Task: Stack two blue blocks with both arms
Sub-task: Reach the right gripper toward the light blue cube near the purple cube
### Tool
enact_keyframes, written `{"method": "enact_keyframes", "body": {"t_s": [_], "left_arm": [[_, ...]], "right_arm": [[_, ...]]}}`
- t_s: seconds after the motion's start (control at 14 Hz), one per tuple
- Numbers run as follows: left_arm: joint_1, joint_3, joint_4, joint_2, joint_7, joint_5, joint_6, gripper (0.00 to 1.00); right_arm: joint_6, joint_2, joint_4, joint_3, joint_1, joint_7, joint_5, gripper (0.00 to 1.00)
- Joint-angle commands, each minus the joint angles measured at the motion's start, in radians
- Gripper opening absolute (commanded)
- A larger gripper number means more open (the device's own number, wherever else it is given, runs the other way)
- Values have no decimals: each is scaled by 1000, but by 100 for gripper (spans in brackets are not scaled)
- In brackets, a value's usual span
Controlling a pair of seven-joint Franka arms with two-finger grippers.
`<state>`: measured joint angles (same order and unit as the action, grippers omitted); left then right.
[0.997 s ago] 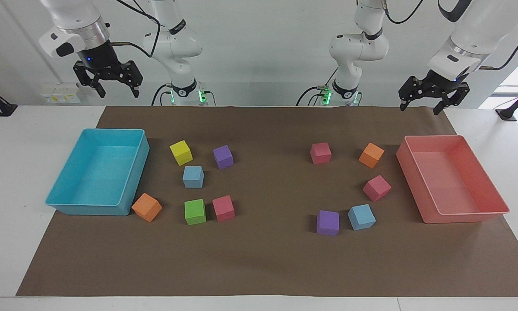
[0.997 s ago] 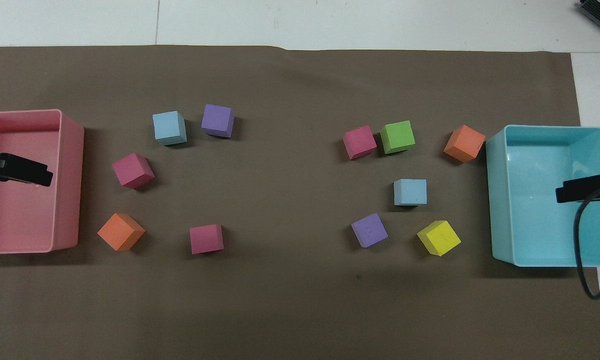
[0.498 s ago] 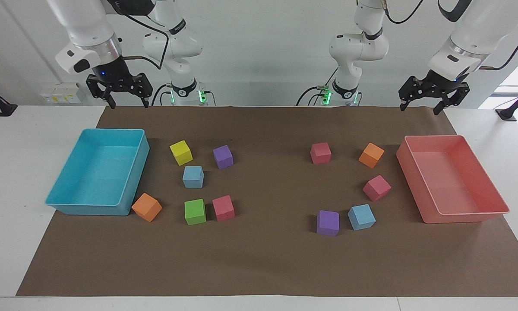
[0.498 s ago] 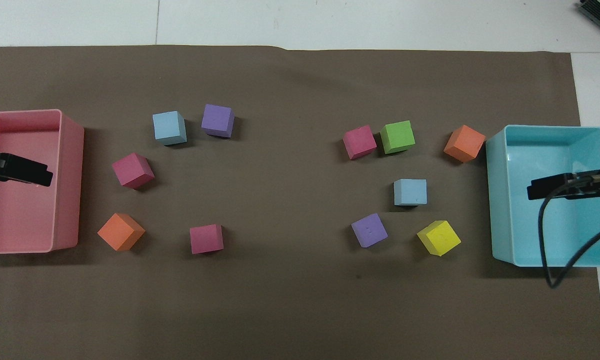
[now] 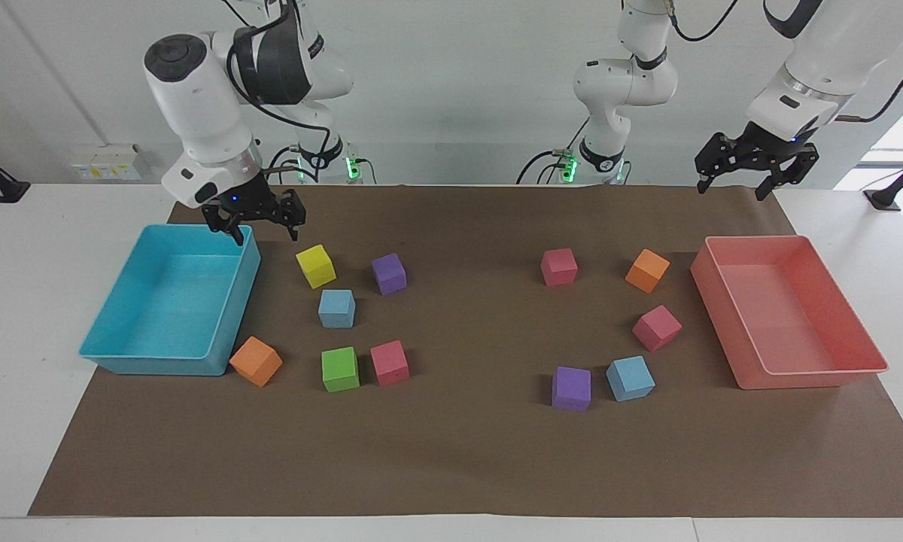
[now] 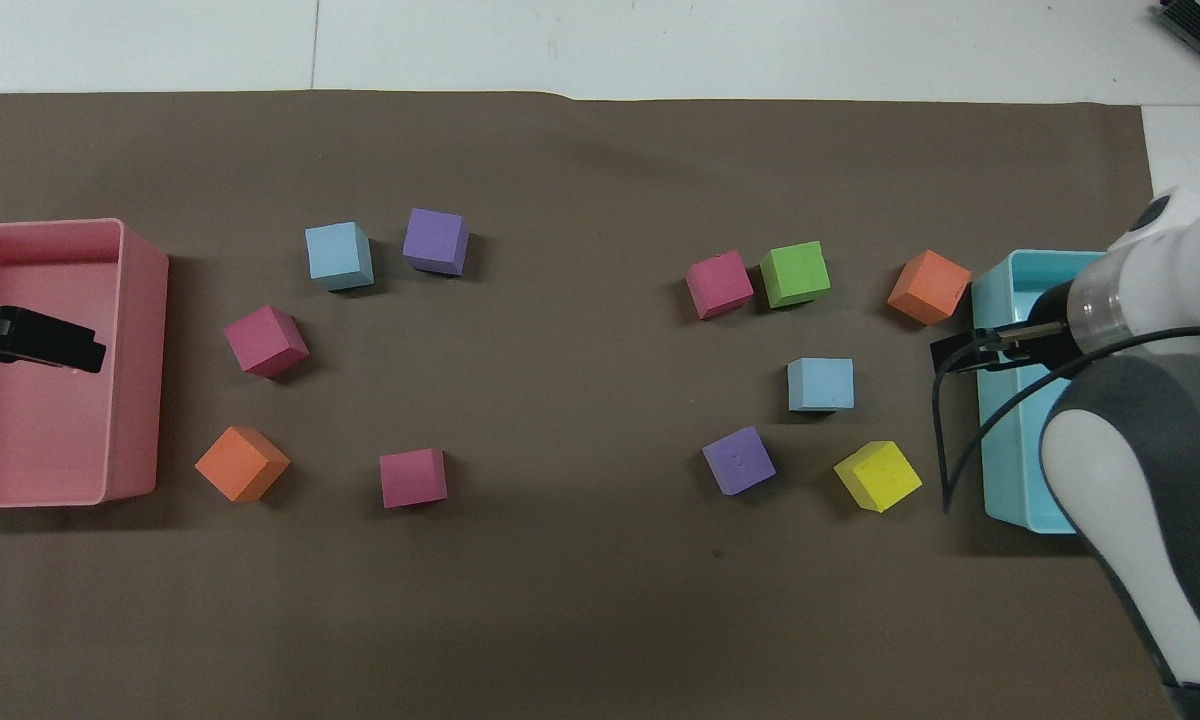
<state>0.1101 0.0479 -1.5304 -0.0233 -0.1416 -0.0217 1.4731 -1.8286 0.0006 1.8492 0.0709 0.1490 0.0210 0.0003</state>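
My right gripper hangs with its fingers spread and nothing between them, over the inner edge of the cyan tray, well above the rim where the tray meets the brown mat. The blue block I want on this side sits on the mat a little way out from the gripper toward the middle of the desk, with the yellow cube off to one side of it, the purple cube close beside it and the green cube near its other flank. The second blue block lies well away from my left gripper, which waits high over the mat's edge by the pink tray, also spread and empty; a purple cube stands just beside that block without clearly touching it. Both blocks look like matte foam: I judge them light, slightly yielding and grippy, not fragile, so a moderate squeeze should do. I would take each from above on two opposite flat faces, around mid-height, turning the wrist to square up. The first block sits nearly square to the mat and has room on its flanks; the second is turned a little, and the purple neighbour crowds one face, so I would pinch the pair of faces clear of it.
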Motion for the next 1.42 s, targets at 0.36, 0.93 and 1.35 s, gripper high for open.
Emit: {"method": "enact_keyframes", "body": {"t_s": [0.36, 0.93, 1.35], "left_arm": [[-17, -8, 16, -1, -9, -4, -14, 100], [-17, -8, 16, -1, -9, -4, -14, 100], [-17, -8, 16, -1, -9, -4, -14, 100]], "right_arm": [[-242, 104, 152, 0, 12, -148, 127, 100], [-399, 124, 278, 1, 75, -168, 162, 100], [-520, 140, 366, 0, 104, -159, 162, 100]]}}
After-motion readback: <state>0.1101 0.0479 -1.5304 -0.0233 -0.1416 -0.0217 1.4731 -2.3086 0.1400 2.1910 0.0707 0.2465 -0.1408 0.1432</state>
